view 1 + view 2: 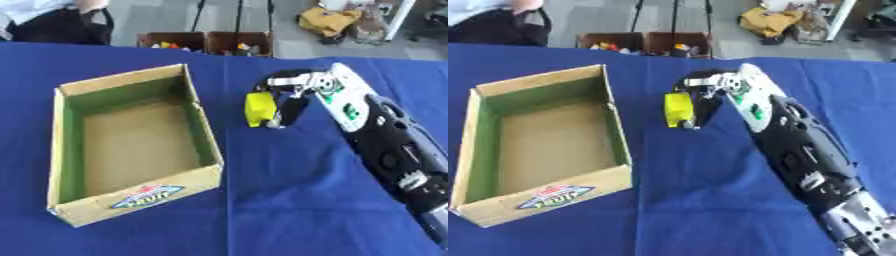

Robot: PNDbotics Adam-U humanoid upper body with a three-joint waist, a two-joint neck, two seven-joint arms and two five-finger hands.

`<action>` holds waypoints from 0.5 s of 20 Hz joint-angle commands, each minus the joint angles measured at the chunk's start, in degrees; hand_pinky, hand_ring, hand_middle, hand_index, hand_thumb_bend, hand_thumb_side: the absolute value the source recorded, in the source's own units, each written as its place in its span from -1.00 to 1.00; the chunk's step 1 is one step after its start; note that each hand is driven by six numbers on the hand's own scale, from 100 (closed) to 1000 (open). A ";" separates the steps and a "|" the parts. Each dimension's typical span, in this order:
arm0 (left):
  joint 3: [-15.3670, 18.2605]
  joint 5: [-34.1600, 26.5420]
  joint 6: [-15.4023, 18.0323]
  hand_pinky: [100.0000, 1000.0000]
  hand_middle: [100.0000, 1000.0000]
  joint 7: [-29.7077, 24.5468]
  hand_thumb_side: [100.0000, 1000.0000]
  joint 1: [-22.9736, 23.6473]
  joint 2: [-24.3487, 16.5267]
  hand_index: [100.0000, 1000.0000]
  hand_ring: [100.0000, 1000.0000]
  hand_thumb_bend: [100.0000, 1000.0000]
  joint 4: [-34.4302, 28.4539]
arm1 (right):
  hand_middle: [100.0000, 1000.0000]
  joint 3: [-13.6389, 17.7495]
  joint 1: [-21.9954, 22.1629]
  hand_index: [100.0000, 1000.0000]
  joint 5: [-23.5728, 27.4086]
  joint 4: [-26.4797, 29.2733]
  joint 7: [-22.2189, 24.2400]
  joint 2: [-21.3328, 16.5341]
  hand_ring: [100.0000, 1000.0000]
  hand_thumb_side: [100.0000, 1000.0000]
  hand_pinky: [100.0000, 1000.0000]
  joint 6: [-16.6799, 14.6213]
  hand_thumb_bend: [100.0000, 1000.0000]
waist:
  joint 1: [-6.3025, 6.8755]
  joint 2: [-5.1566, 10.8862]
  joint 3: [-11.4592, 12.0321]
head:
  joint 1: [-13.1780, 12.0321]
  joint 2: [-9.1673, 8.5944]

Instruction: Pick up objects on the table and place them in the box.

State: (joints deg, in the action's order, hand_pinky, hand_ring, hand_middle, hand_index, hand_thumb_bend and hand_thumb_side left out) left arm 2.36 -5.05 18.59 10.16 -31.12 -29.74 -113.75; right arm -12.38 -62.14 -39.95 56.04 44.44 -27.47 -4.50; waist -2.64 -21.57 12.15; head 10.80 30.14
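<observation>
The right hand (284, 95) comes in from the lower right and sits right of centre, fingers curled round a yellow block (258, 109) — it holds it just off the box's right wall. The box (199, 120), open and cardboard, fills the left half on the blue cloth (289, 200).

My table (289, 200) wears a blue cloth; an open cardboard fruit box (131, 200) sits on its left half.

The right arm (394, 150) is cut off at the lower right edge.
</observation>
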 commanded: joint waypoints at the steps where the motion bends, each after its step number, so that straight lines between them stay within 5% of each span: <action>1: 0.43 -0.29 0.08 0.43 0.78 -0.02 1.00 -0.88 -0.77 0.92 0.82 -1.00 -0.84 | 0.59 0.36 -1.02 0.62 -0.25 0.22 0.31 -0.72 0.55 -0.95 0.33 0.12 -0.56 | -0.57 0.01 0.02 | 0.30 -0.40; 6: 0.47 -0.34 0.03 0.43 0.78 0.16 1.00 -0.92 -0.76 0.92 0.82 -1.00 -0.84 | 0.32 0.79 -0.93 0.38 0.42 0.63 -3.69 -0.60 0.36 -0.90 0.10 1.07 -0.47 | -0.52 -0.01 0.10 | 0.44 -0.48; 10: 0.45 -0.36 -0.08 0.43 0.78 0.24 1.00 -0.96 -0.74 0.92 0.82 -1.00 -0.84 | 0.15 0.74 -0.88 0.20 0.77 0.70 -7.72 -0.60 0.22 -0.83 -0.07 2.38 -0.59 | -0.51 0.08 -0.01 | 0.36 -0.39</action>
State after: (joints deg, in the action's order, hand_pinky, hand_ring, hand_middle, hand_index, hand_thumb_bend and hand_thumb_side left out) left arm 2.36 -5.10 18.54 10.22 -31.26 -29.72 -113.75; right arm -12.31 -61.98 -39.65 56.04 38.02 -27.28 -2.48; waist -2.64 -21.64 12.13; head 11.15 30.13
